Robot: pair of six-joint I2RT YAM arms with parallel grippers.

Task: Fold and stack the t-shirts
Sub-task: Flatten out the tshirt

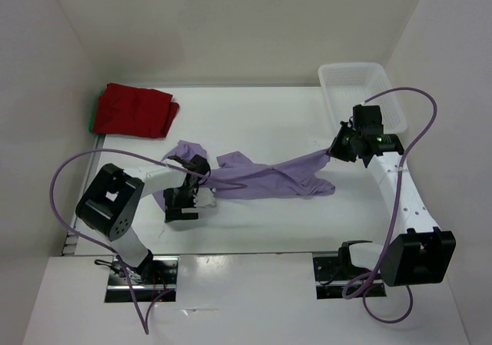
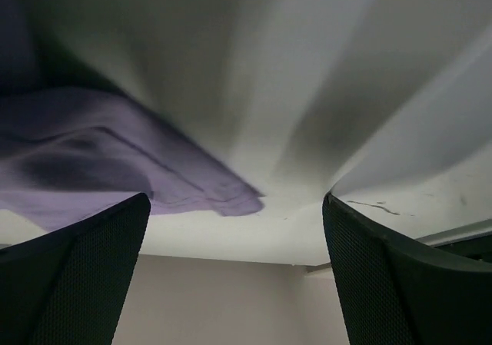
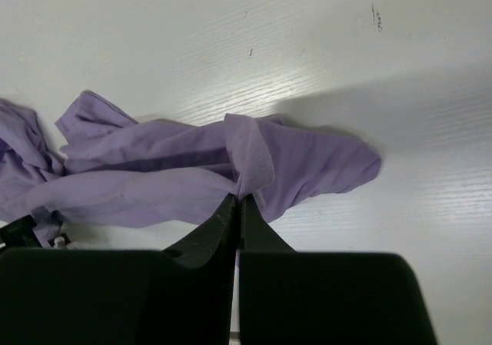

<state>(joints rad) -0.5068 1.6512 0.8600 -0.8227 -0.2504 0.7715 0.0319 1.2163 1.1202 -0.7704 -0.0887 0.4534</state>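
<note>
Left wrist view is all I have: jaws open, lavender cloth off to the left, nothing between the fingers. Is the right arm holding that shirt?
Observer: Yes. The right gripper is shut on a fold of the lavender shirt.
Operator: How does the shirt lie?
Observer: In the top view it stretches in a long band from the right gripper across to the left gripper, where the rest is bunched.
Operator: Other shirts?
Observer: The red shirt lies folded in the far left corner, with a sliver of the green shirt showing at its left edge.
</note>
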